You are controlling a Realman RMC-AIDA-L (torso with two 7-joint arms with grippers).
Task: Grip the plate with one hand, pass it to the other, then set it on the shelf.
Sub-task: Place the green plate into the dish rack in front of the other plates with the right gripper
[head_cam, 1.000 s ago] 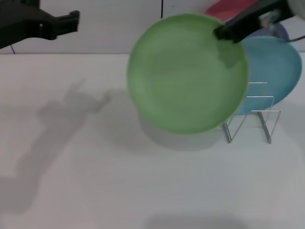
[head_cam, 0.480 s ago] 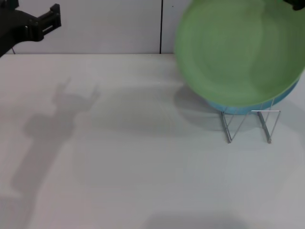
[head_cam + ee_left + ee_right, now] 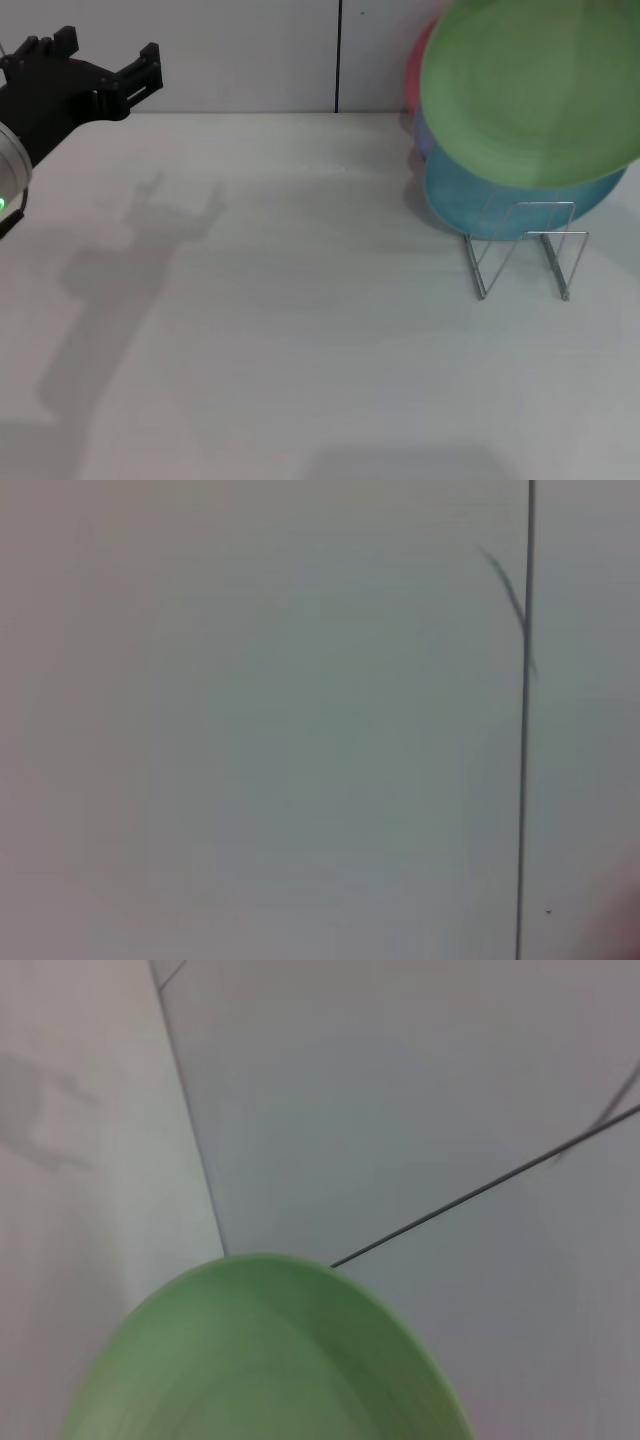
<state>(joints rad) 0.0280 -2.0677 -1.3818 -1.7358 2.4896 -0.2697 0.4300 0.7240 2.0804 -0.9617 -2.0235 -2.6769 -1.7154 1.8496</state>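
The light-green plate (image 3: 535, 90) hangs in the air at the far right, tilted, above the wire shelf (image 3: 522, 250) and in front of the plates standing in it. It fills the near part of the right wrist view (image 3: 260, 1360). My right gripper is out of the head view and its fingers do not show, but the plate is carried by that arm. My left gripper (image 3: 108, 55), on the green-ringed arm, is open and empty at the far left, high above the table. The left wrist view shows only wall.
A turquoise plate (image 3: 500, 215) stands in the shelf behind the green one, with a lavender plate (image 3: 421, 137) and a pink-red plate (image 3: 413, 70) behind it. The white table (image 3: 300, 330) spreads in front, and a wall with a dark seam (image 3: 338, 55) closes the back.
The green plate has moved right and up, from mid-table to above the shelf. The right gripper has left the head view. The left gripper has shifted slightly and stays open.
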